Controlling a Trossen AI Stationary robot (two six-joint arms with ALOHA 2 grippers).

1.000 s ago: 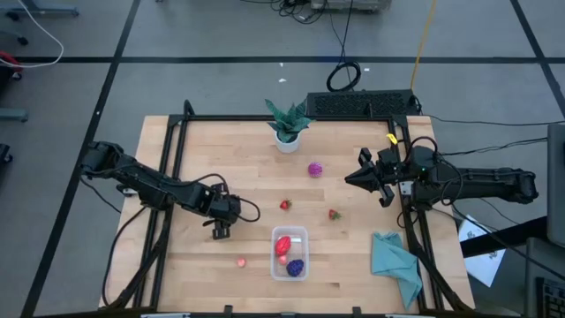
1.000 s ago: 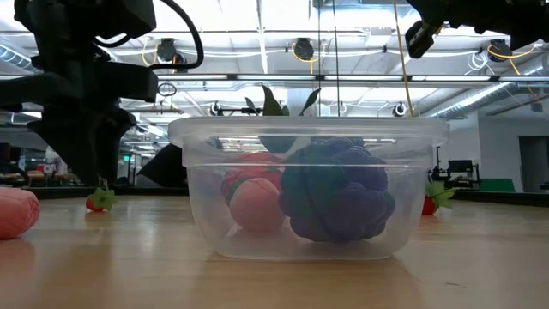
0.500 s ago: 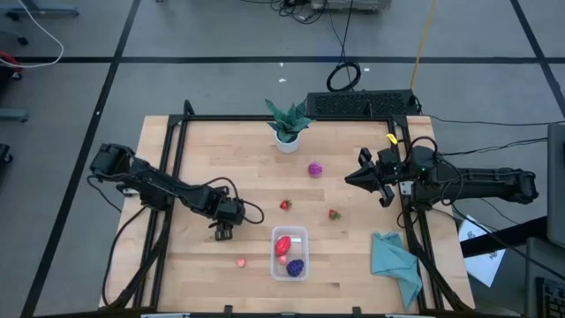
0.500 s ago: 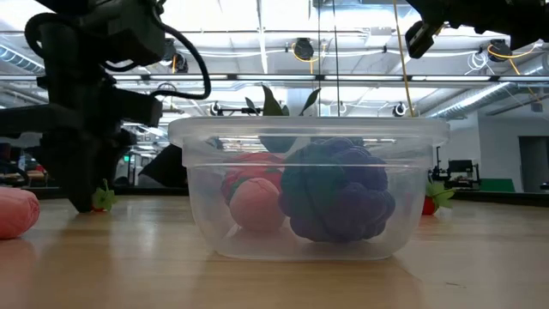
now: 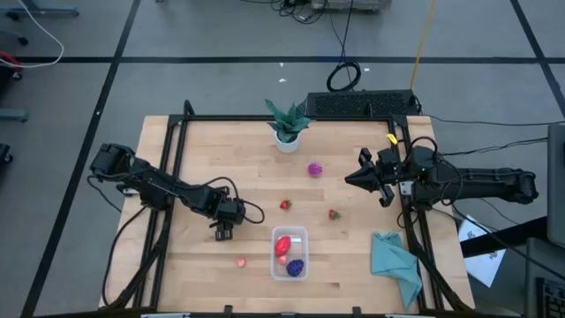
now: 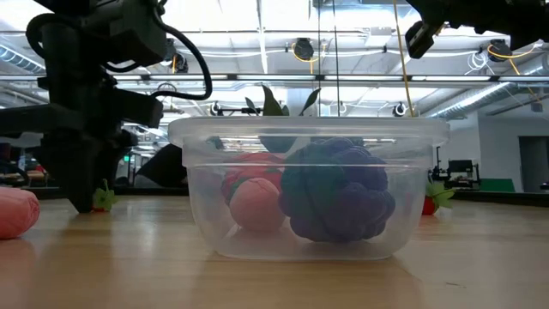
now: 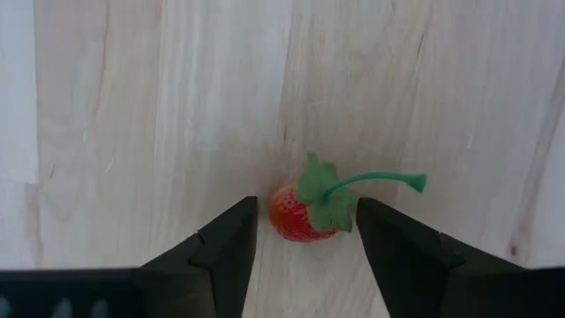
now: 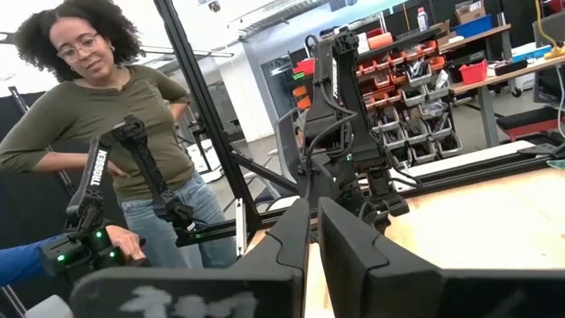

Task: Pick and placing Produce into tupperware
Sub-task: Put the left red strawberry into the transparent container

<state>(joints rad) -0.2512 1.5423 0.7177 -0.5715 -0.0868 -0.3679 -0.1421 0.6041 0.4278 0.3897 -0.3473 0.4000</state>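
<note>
High view: strawberry [image 7: 303, 215] under left gripper [image 5: 222, 231].

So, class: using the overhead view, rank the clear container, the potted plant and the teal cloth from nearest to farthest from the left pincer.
1. Clear container, just right of the left pincer.
2. Potted plant, at the table's far edge.
3. Teal cloth, near the right edge.

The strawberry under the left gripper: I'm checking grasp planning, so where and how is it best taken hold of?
Grip the strawberry across its red body, coming straight down from above. In the left wrist view it lies on its side on the table between the open fingers of the left gripper. Its leafy cap and thin green stem stick out to one side and look too flimsy to hold, so close on the rounded body.
</note>
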